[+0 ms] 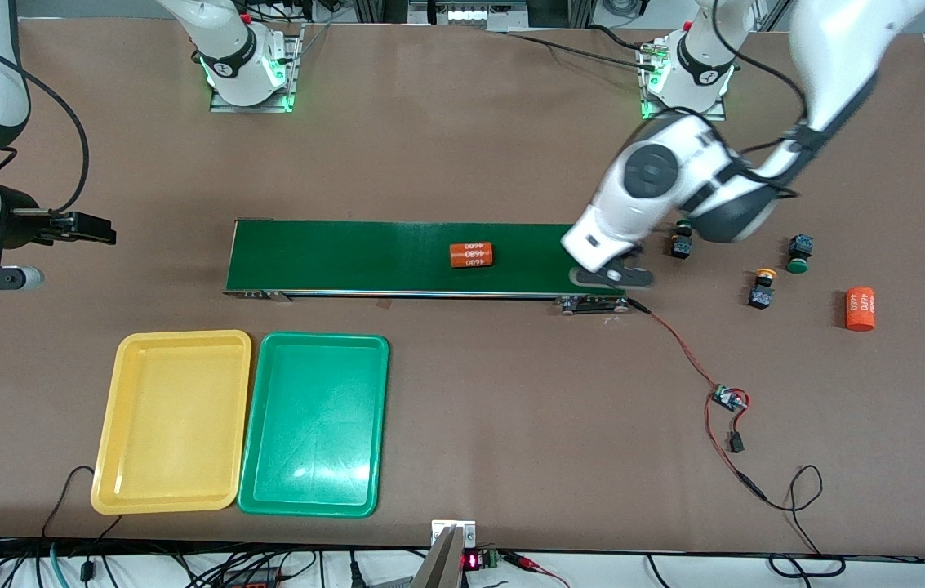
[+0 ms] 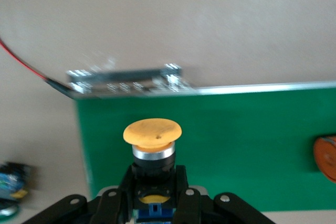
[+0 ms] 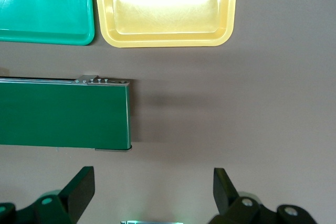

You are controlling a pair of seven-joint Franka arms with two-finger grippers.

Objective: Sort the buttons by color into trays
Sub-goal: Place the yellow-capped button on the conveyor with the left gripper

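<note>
My left gripper [image 1: 614, 276] is shut on a yellow-capped button [image 2: 152, 132] over the end of the dark-green conveyor belt [image 2: 236, 145] toward the left arm's end. In the front view the hand hides this button. On the table beside that end lie another yellow-capped button [image 1: 762, 287], a green-capped button [image 1: 798, 251] and a third button [image 1: 681, 242], partly covered by the left arm. The yellow tray [image 1: 176, 420] and the green tray [image 1: 315, 425] sit side by side, nearer to the front camera than the belt. My right gripper [image 1: 107, 231] waits open and empty over bare table off the belt's other end.
One orange cylinder [image 1: 472, 256] lies on the belt [image 1: 348, 257], another [image 1: 860, 309] on the table toward the left arm's end. A red wire with a small circuit board [image 1: 728, 398] trails from the belt's end toward the front edge.
</note>
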